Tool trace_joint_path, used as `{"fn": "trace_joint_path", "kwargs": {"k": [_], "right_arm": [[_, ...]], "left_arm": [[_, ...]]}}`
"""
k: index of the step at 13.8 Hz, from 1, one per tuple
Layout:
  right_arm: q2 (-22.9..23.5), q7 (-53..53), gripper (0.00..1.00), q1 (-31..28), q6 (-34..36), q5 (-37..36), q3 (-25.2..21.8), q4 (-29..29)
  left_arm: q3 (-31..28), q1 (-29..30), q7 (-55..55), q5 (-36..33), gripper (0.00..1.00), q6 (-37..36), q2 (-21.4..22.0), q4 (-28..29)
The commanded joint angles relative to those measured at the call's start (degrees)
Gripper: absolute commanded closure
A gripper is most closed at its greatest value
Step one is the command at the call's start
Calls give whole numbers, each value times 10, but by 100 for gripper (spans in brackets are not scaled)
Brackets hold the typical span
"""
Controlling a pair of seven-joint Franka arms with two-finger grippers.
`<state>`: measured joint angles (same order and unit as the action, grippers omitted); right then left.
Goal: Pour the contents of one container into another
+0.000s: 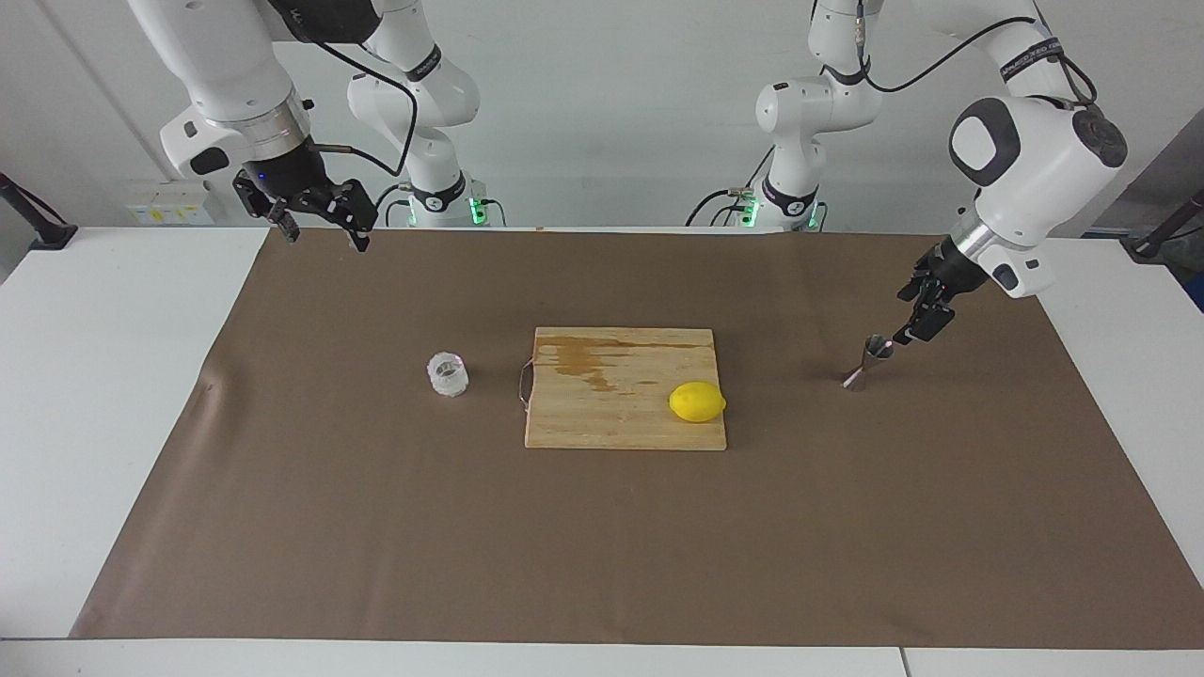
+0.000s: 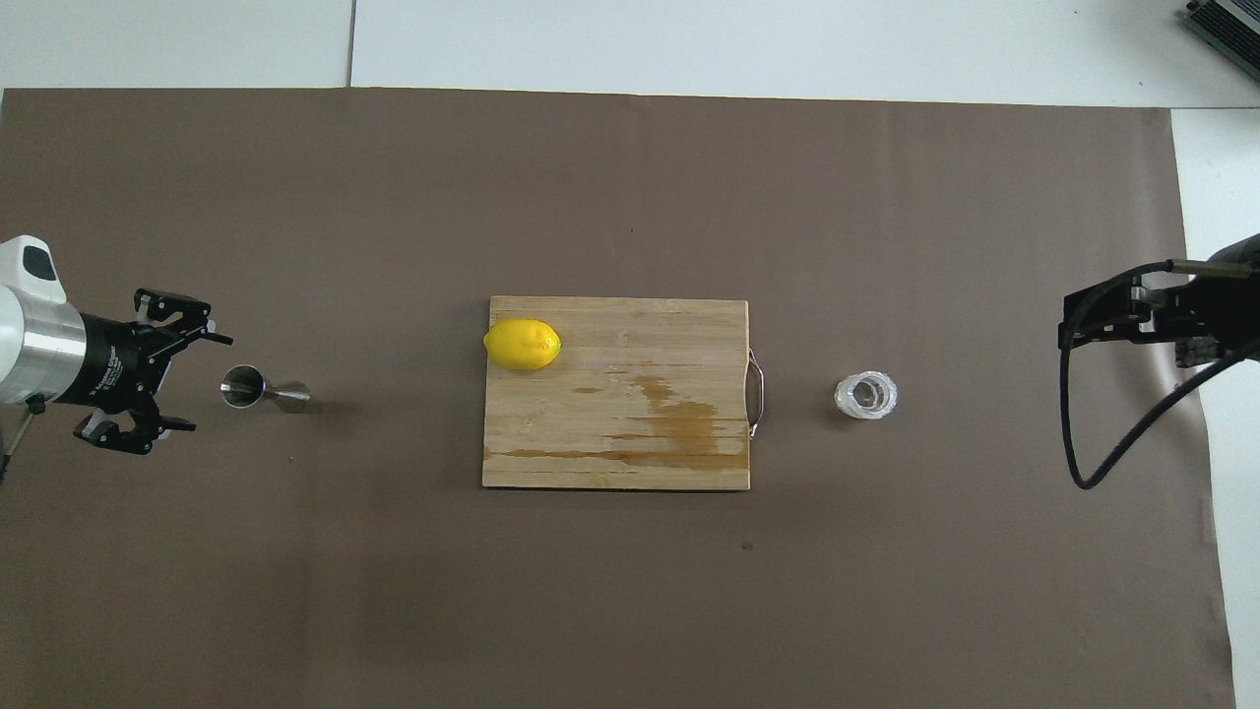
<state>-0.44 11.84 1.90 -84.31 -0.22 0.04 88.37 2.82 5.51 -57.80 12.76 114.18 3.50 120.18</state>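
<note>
The surface [image 1: 122, 395] carries a brown mat [image 1: 621, 545], and all loose items stand on the mat's middle band.

Glass tumbler [image 1: 448, 374]: upright on the mat, toward the right arm's end, just beside the handle edge of the cutting board [image 1: 611, 414] and not touching it. The overhead view looks straight into its open mouth; the facing view shows its faceted wall.

Steel jigger [image 1: 871, 360]: upright on the mat, toward the left arm's end, well apart from the board. The overhead view shows its open upper cone; the facing view shows its narrow waist.

Lemon [image 1: 697, 402]: on the board, at the corner farther from the robots and toward the left arm's end.

Left gripper [image 2: 182, 382]: beside the jigger, on the side toward the left arm's end of the surface. The overhead view shows its jaws spread wide, with a clear gap to the jigger. The facing view shows it edge-on, close to the jigger's rim, so the spread is not readable there.

Right gripper [image 1: 322, 226]: the right arm waits, raised over the mat near the side edge at its own end. Jaws spread, holding nothing. The overhead view shows only part of it at the frame edge.
</note>
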Motion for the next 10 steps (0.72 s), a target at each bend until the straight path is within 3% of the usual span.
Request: {"fn": "trace_joint_path", "kwargs": {"k": [1,6,10], "right_arm": [[-4,1,0,-8,7,13,4,0],[-4,1,0,-8,7,13,4,0],[-4,1,0,-9,7,13,4,0]], "left_arm": [[3,5,-15,23,0,48,-7,30],[4,13,-28,46,0,118,-12,64],[3,17,-28,68,0,122,-17,74]]}}
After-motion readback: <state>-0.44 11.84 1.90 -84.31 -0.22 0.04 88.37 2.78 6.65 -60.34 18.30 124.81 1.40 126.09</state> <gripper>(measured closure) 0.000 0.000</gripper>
